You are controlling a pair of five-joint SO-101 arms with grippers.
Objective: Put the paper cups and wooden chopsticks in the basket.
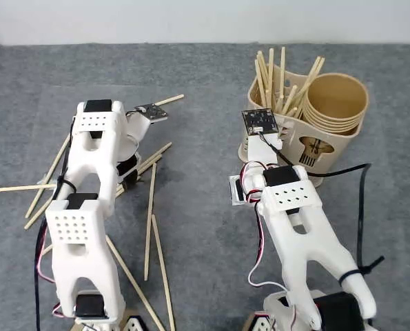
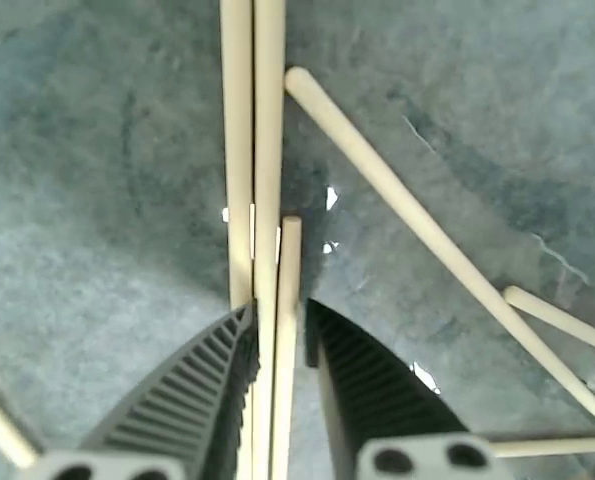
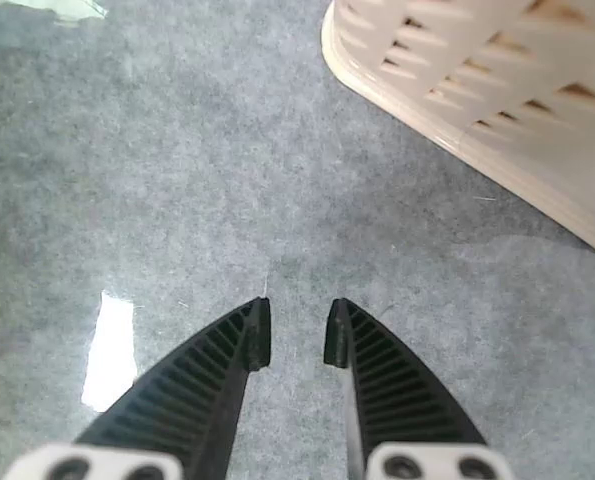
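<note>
Wooden chopsticks are the part of this job that's left, as far as I can judge. Closest to the arm bases, a fair number of them lie loose on the grey desk. They cross each other at odd angles, with some fanned out on the outer side of the left arm, and the arm covers a few of them.

A bit further out, the left gripper sits low, right in that scatter. Its jaws are only narrowly apart, with a pair of sticks running lengthwise between them and a third stick just outside one jaw. I can see a sliver of gap next to the pair, so I'd say the jaws are set around them but not clamped. The sticks look like they're lying flat on the desk.

The right gripper hangs over bare desk just beside the foot of the basket. Its jaws are slightly parted with nothing in them.

Farthest back, the basket holds a nested stack of paper cups and a bundle of upright sticks leaning beside the stack. Every cup I can spot is in that stack, so the cups half looks done. For the chopsticks I'd guess roughly half are in and the rest are on the desk.
</note>
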